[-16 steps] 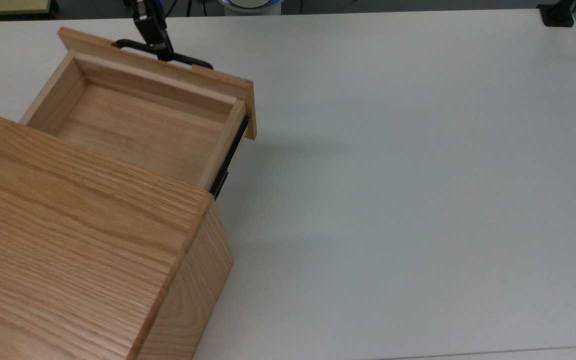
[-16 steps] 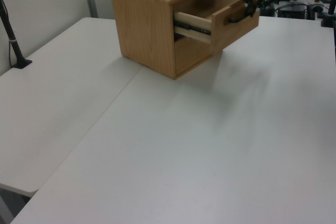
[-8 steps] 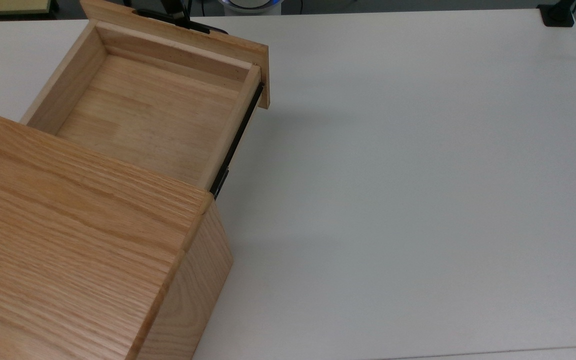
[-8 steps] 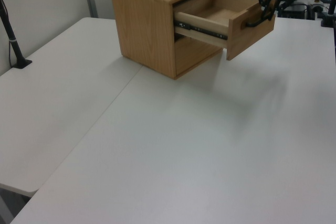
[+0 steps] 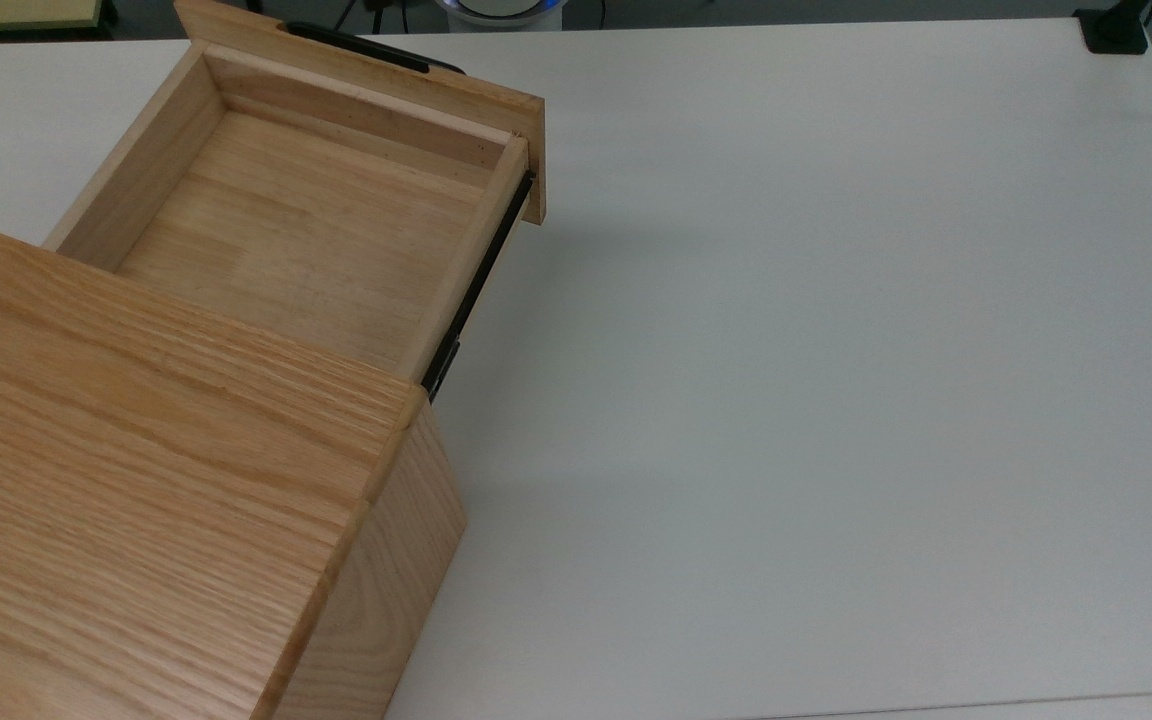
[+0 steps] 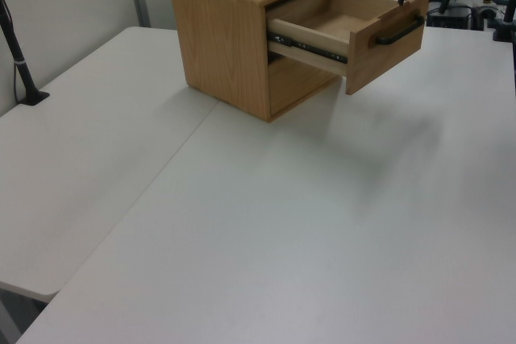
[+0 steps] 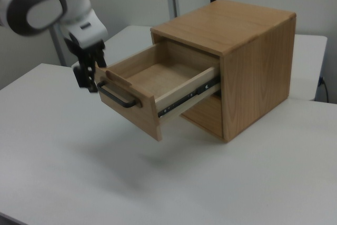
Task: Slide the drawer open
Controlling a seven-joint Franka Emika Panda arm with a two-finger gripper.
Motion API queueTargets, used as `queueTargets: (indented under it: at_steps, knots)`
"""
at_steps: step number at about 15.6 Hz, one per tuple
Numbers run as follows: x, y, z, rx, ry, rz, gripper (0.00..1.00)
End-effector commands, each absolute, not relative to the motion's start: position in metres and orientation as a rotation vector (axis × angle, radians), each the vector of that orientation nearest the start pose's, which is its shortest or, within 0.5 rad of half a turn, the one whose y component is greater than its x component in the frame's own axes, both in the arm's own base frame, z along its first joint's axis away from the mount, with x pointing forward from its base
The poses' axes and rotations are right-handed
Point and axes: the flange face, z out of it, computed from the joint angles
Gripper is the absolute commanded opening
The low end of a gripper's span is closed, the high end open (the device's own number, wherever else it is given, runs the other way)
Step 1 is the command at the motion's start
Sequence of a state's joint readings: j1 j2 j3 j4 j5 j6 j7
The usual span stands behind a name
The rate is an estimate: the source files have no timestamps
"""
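The drawer (image 5: 296,230) stands pulled far out of the box (image 5: 136,480), which sits on the white counter (image 5: 836,400). In the top view the box is at 8 o'clock and the drawer runs from it toward 12 o'clock, its front panel near the counter's far edge. Its plain wood inside is bare, and a black rail (image 7: 187,101) shows along the side between drawer and box.

The gripper (image 7: 87,75) hangs just beside the end of the handle (image 7: 118,97) at the right view's 9 o'clock, apart from the bar, not gripping it. The jaws are wide apart.

By the look of it the opening is done or nearly so.

The drawer should handle as a stiff, fairly light wooden tray that glides straight on its rails and resists any sideways pull. The thin metal bar is the place to take hold, near its middle, pulling along the rail line. The bar is smooth and may slip in a loose grip.
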State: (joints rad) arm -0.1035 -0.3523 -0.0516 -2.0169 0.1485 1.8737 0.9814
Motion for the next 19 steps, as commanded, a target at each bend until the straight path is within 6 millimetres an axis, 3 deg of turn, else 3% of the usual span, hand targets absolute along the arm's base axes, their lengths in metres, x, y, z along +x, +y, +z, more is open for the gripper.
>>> queueTargets:
  at_steps: [1, 4, 7, 9, 11, 14, 17, 19]
  knots:
    - [0.467, -0.033, 0.657, -2.547, 1.461, -0.232, 1.00]
    - [0.479, -0.014, 0.674, -2.720, 1.259, -0.227, 1.00]
    - [0.499, -0.016, 0.683, -2.910, 0.939, -0.192, 1.00]
    - [0.517, -0.020, 0.678, -3.020, 0.743, -0.181, 1.00]
    - [0.534, -0.026, 0.657, -3.110, 0.507, -0.134, 1.00]
    - [0.545, -0.029, 0.641, -3.174, 0.208, -0.082, 1.00]
    - [0.561, -0.035, 0.639, -3.186, 0.141, -0.039, 1.00]
    - [0.560, -0.036, 0.639, -3.191, 0.059, -0.029, 1.00]
